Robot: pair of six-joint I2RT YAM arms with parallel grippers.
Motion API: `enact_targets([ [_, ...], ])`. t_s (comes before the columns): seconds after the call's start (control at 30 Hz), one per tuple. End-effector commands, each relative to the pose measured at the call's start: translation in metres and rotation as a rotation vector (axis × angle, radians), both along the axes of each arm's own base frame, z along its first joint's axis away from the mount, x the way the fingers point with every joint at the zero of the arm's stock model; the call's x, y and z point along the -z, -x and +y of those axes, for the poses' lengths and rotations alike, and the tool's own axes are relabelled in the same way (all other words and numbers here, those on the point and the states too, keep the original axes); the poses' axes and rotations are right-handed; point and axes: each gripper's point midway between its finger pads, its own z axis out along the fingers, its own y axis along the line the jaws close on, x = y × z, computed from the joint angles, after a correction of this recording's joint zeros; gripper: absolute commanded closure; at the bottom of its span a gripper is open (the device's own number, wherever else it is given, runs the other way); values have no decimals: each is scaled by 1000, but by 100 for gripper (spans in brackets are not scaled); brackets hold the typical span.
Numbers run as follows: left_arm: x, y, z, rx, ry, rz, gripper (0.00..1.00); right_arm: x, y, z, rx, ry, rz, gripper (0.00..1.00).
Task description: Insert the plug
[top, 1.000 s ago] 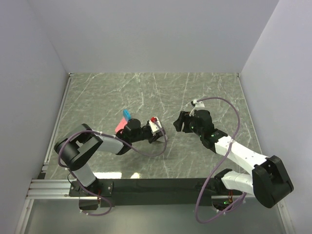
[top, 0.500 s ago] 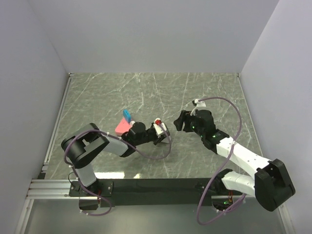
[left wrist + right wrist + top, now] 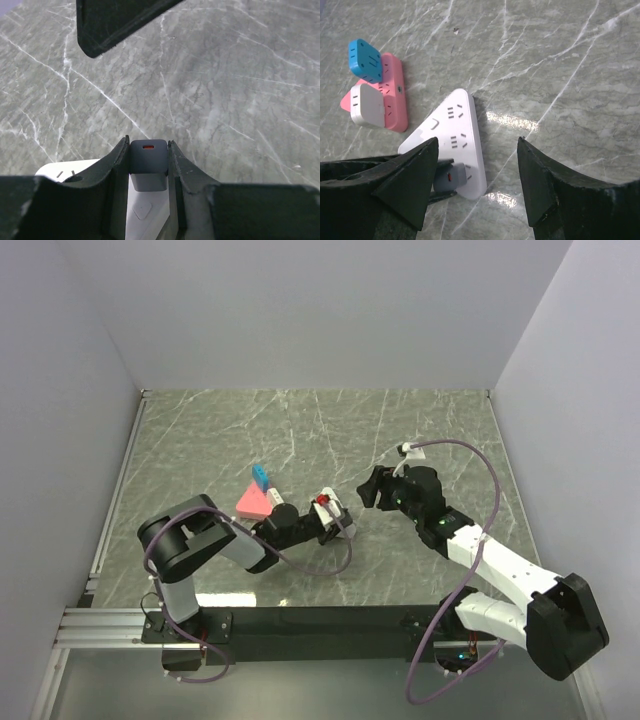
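The left claw (image 3: 147, 146) is clenched on the grey plug (image 3: 148, 167), which sits at one corner of the white triangular power strip (image 3: 454, 131) in the middle of the counter (image 3: 420, 430). The right claw (image 3: 477, 150) stands released, near the strip's right side.

The top external camera is looking down from above and behind the 2 arm bases (image 3: 330, 625). It is standing far enough back to be taking in the whole marbled surface (image 3: 420, 430) and both arms. The left wrist camera is sitting low and very close, facing forward along the left end effector (image 3: 147, 144) at the grey plug (image 3: 148, 167), with the surface stretching beyond. The right wrist camera is hanging higher, looking obliquely down past the right end effector (image 3: 477, 145). All 3 views are sharing the grey plug and the white triangular power strip (image 3: 455, 125). The top and right wrist views are also sharing the pink strip (image 3: 395, 100).
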Motion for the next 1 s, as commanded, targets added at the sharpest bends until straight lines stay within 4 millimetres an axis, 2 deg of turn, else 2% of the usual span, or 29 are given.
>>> enact_targets([
  [0.0,116,60,45,25,-278,343,99,-15,-4,1,8,-28,-52,29],
  [0.13,112,63,47,4,-217,364,99,-16,-3,1,4,-28,-54,29],
  [0.33,116,66,42,22,-207,381,99,-19,-2,0,11,-33,-65,29],
  [0.47,119,66,47,-7,-239,376,99,-20,-2,-1,12,-32,-67,29],
  [0.57,109,52,43,-70,-231,353,99,-20,-3,1,3,-32,-66,29],
  [0.67,103,47,40,-84,-244,350,99,-23,-5,4,-8,-36,-65,28],
  [0.73,101,45,36,-88,-250,351,91,-25,-4,5,-13,-39,-69,28],
  [0.77,100,44,35,-90,-253,353,78,-26,-4,5,-13,-40,-72,28],
  [0.83,98,42,34,-99,-252,349,71,-28,-4,4,-10,-38,-78,28],
  [0.87,98,43,34,-99,-253,348,62,-28,-4,4,-10,-38,-78,27],
  [0.97,92,40,34,-110,-239,340,54,-28,-3,4,-16,-41,-78,27],
])
